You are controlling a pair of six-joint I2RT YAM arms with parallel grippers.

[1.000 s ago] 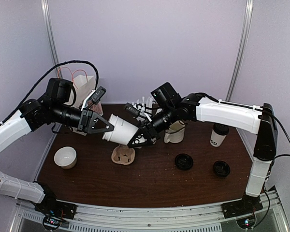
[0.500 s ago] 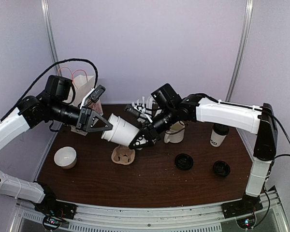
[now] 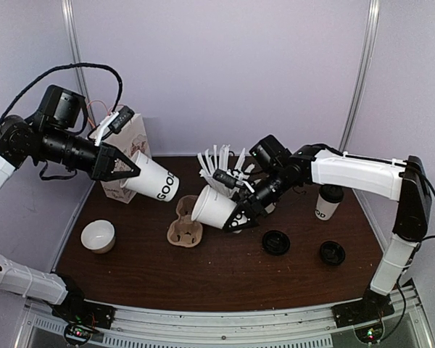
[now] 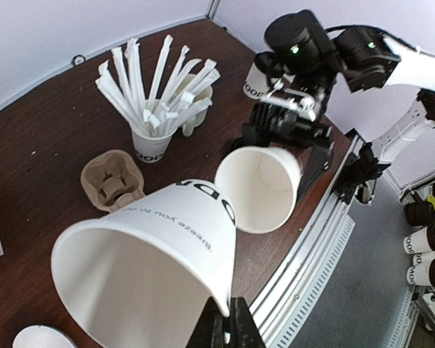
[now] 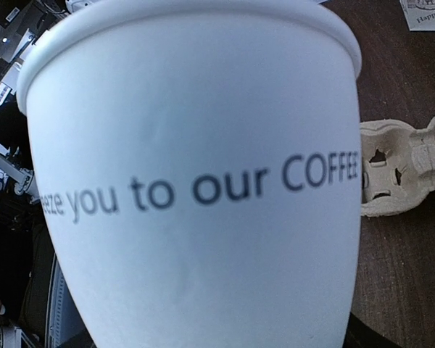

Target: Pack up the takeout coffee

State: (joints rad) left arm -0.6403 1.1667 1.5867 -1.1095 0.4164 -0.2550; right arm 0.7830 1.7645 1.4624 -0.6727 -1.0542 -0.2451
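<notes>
The right wrist view is almost filled by the lower cup (image 5: 196, 188). Its printed line runs off the left edge, and the right hand's fingers cannot be made out there. Only a slice of the cardboard carrier (image 5: 402, 170) shows at the right.

The top view settles the grip. The right hand (image 3: 241, 210) is spread wide around the body of the lower cup, holding it tilted above the counter (image 3: 225, 279), mouth toward the left, just right of the carrier. The left hand (image 3: 130, 170) is pressed together on the rim of the raised cup (image 3: 154, 180), which hangs tilted at the far left in front of a paper bag (image 3: 127, 141) partly hidden by the arm.

The left wrist view looks into both open mouths, and neither cup wears a lid. One finger (image 4: 228, 330) is cut off at the bottom edge. That view alone shows the stick-filled cup (image 4: 151, 145) in full. From the top only its white sticks (image 3: 221, 159) rise behind the right hand.

Only the top view shows two black lids (image 3: 276, 242) (image 3: 332, 252) lying flat on the near right of the counter, well apart from both cups. A lidded cup (image 3: 328, 203) stands far right, and a white bowl (image 3: 98, 235) sits near left.
</notes>
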